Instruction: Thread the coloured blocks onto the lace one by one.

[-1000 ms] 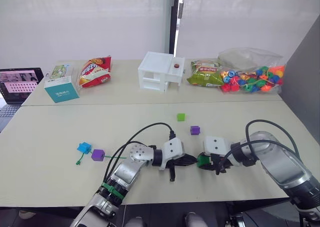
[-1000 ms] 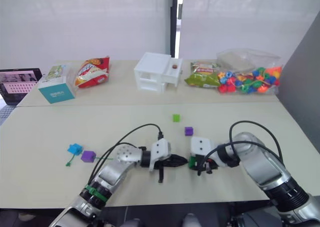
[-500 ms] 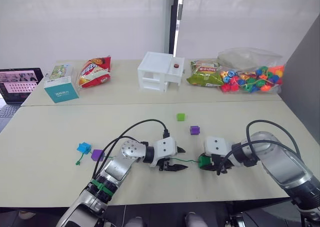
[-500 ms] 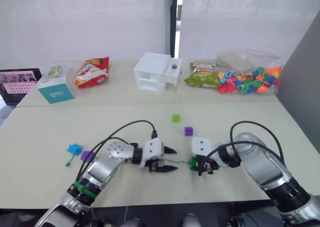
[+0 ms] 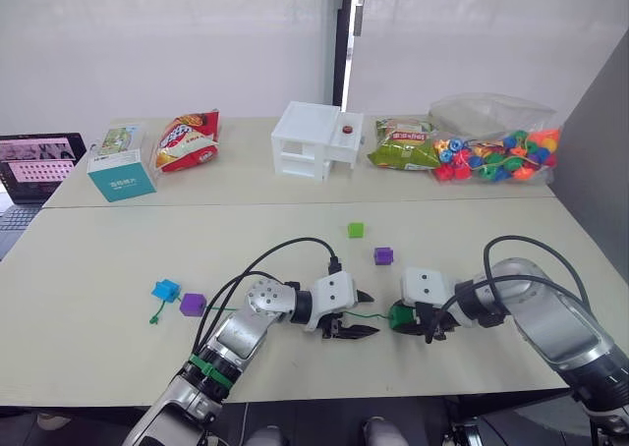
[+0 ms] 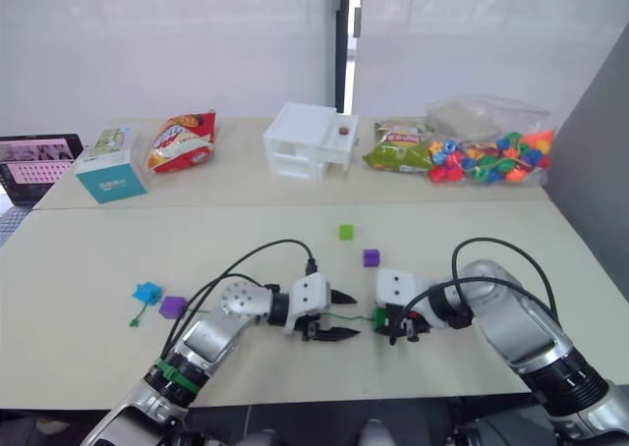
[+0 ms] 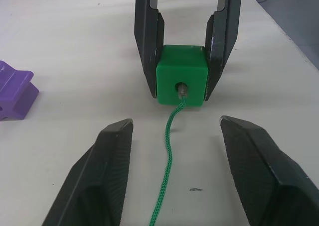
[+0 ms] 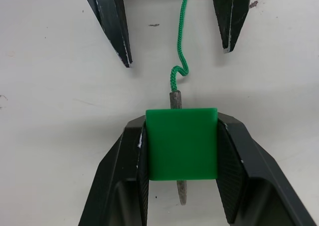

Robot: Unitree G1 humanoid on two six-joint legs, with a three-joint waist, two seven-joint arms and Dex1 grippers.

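Clenched on the dark green block [image 8: 182, 144]: right gripper [image 5: 421, 320], one black finger on each side face, block low over the table [image 5: 118, 259]. Spread wide and holding nothing: left gripper [image 7: 172, 161], just beside that block on its left, tips pointed straight at it. Ran from the block's left face back between those open fingers: the lace [image 7: 167, 151], a thin green string, its line nearly along the left gripper's own axis. Passed right through the block's hole: the stiff dark tip [image 8: 181, 191], its point poking out of the face turned toward the right wrist, its other end and the first kink of string showing on the face turned toward the left gripper.

Lay along one line, then: string, hole and tip, left to right across the table, with the exposed point on the block's far side from the free gripper. Judged the crux of the next move: drawing the lace through would call for a grip on that emerged point, nearer the occupied right gripper than the open left one; otherwise a push on the string from the block's left.

Further left of the block, at the lace's far end: a purple cube [image 5: 192, 305] and the bright blue cube [image 5: 165, 290], seemingly threaded already. Beyond the block, loose and well apart from both grippers: a second purple cube [image 5: 383, 255] and the light green cube [image 5: 355, 230].
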